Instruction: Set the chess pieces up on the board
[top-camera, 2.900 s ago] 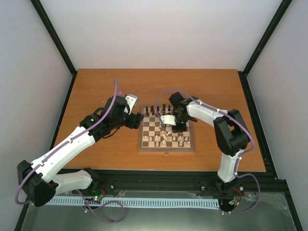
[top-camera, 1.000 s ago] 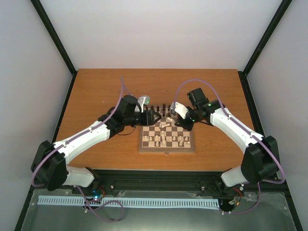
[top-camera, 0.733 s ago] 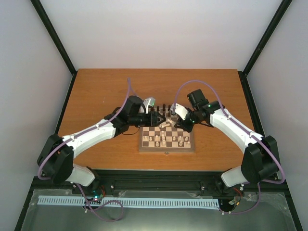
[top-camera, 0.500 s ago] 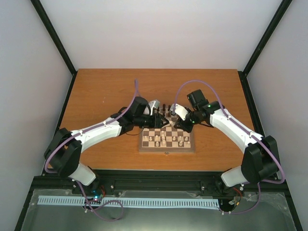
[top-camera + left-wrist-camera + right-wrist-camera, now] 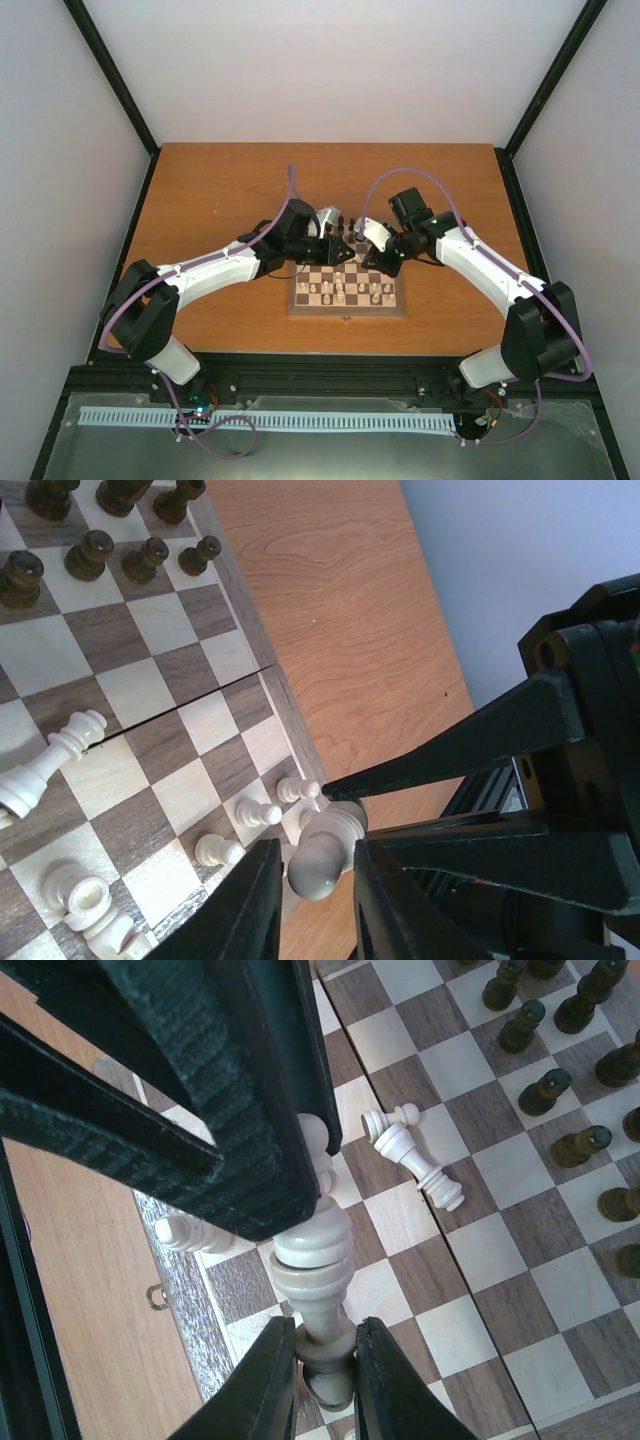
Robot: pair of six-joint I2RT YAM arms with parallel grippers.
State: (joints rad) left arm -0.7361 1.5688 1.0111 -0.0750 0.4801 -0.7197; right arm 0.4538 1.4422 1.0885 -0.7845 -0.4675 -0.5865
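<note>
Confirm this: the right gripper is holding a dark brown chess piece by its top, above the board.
Not dark brown: the right wrist view shows the right gripper holding a pale cream chess piece by its top, above the board.

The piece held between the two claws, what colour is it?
The piece is pale cream; the right wrist view shows it best.

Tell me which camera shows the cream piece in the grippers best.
Right wrist: the cream piece shows almost whole, its top in the right gripper. Left wrist shows mainly its base at the left gripper's fingers. Top external shows both grippers close together over the board, the piece too small to make out.
</note>
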